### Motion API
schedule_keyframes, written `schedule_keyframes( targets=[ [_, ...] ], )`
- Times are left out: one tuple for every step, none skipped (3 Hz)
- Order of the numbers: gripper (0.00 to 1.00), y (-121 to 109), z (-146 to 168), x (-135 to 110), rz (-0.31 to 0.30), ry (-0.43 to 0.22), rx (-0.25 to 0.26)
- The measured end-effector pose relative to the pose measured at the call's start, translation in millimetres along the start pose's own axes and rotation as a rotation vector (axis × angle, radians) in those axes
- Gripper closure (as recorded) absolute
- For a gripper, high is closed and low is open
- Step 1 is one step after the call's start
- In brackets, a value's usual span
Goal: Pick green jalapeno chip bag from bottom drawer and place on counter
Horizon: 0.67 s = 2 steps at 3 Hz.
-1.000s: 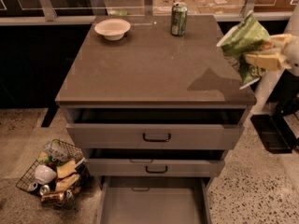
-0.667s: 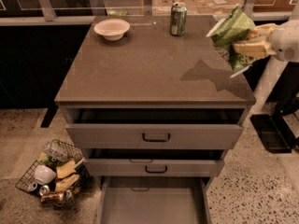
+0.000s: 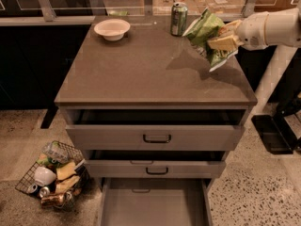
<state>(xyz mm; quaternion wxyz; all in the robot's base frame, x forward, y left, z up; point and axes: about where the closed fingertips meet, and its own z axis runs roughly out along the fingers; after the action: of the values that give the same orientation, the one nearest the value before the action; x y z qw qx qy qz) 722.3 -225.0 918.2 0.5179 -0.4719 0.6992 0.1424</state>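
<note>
The green jalapeno chip bag (image 3: 208, 38), crinkly green with white edges, hangs in my gripper (image 3: 223, 42) above the right part of the counter (image 3: 141, 74). The gripper is shut on the bag, its pale fingers (image 3: 221, 43) clamped over the bag's right side, and the white arm (image 3: 270, 28) reaches in from the right. The bag casts a shadow on the counter below it. The bottom drawer (image 3: 153, 202) is pulled out at the foot of the cabinet, its grey tray bare.
A white bowl (image 3: 112, 29) sits at the counter's back left and a green soda can (image 3: 178, 18) at the back centre, close left of the bag. The two upper drawers (image 3: 156, 136) are partly open. A wire basket of trash (image 3: 51, 174) stands on the floor at left.
The gripper has carried the bag leftward from beyond the counter's right edge to above its right part, nearer the can.
</note>
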Motion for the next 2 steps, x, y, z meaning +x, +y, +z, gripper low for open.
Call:
schedule_keyframes(
  targets=[
    [1.0, -3.6, 40.6, -13.6, -0.021, 0.012, -0.056],
    [1.0, -2.5, 77.4, -34.4, -0.055, 0.007, -0.112]
  ],
)
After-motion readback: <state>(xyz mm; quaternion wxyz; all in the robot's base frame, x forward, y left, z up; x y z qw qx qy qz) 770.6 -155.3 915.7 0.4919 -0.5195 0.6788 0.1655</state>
